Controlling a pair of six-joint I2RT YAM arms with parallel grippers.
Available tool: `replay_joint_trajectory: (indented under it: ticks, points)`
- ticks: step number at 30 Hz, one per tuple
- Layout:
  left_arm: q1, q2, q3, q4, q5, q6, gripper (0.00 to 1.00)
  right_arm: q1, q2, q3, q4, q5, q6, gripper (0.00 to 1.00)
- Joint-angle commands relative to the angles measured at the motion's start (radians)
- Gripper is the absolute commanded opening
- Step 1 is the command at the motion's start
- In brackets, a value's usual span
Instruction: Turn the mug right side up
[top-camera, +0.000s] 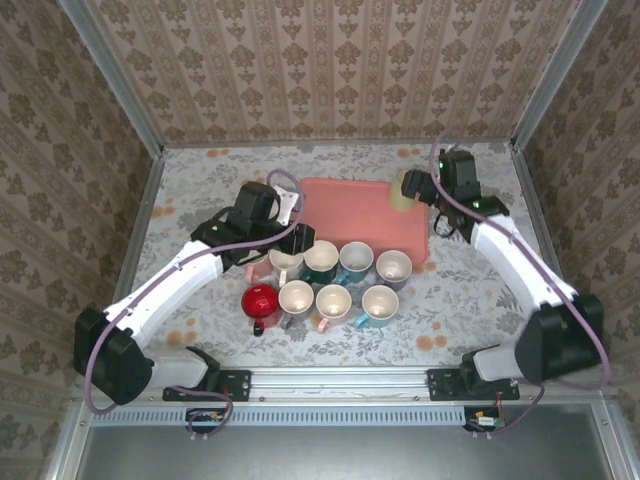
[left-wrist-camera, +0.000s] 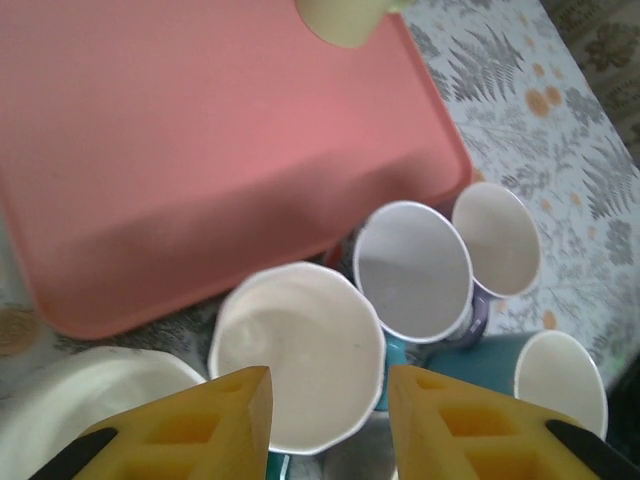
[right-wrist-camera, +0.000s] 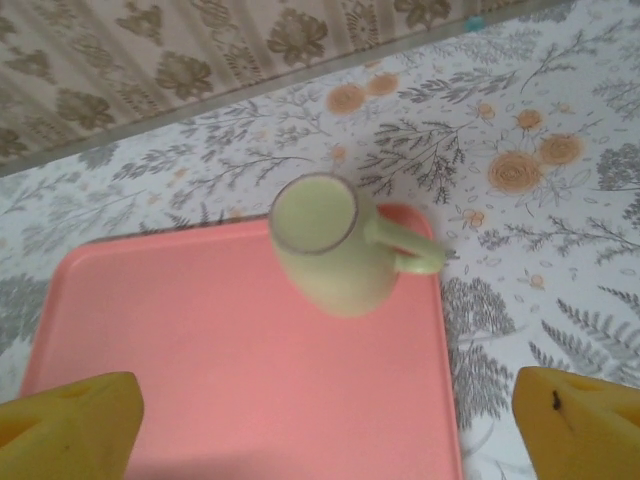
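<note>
On the tray (right-wrist-camera: 200, 380), the green mug (right-wrist-camera: 325, 250) is seen upside down; the left gripper (left-wrist-camera: 330, 425) and right gripper (right-wrist-camera: 325, 425) are held open.

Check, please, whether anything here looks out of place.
The pale green mug stands alone at the far right corner of the pink tray, seemingly base up; the red mug shows no opening, unlike the upright mugs beside it.

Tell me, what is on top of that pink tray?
One pale green mug stands near the far right corner of the pink tray; the rest in view is bare. The patch beneath the mug is covered.
</note>
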Motion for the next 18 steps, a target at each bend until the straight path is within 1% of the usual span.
replay_joint_trajectory:
  ticks: [1,3,5,6,9,13,18]
  points:
    - [-0.009,-0.050,-0.009,0.077,0.050,0.001,0.38,-0.062,0.144,0.094,0.091,-0.124,0.015,1.00]
    - [-0.016,-0.056,0.004,0.055,0.036,0.025,0.39,-0.094,0.248,0.146,0.146,-0.220,0.022,1.00]
    - [-0.026,-0.066,0.003,0.044,0.001,0.043,0.39,-0.124,0.358,0.216,0.161,-0.314,0.050,1.00]
    - [-0.031,-0.071,0.001,0.041,-0.015,0.051,0.39,-0.142,0.414,0.252,0.174,-0.381,0.083,1.00]
    - [-0.048,-0.082,-0.003,0.044,-0.031,0.078,0.39,-0.178,0.526,0.297,0.246,-0.493,0.174,1.00]
    - [-0.052,-0.085,0.001,0.035,-0.045,0.092,0.39,-0.178,0.584,0.320,0.256,-0.543,0.196,1.00]
    - [-0.052,-0.075,0.008,0.023,-0.057,0.105,0.38,-0.178,0.577,0.277,0.274,-0.628,0.187,1.00]
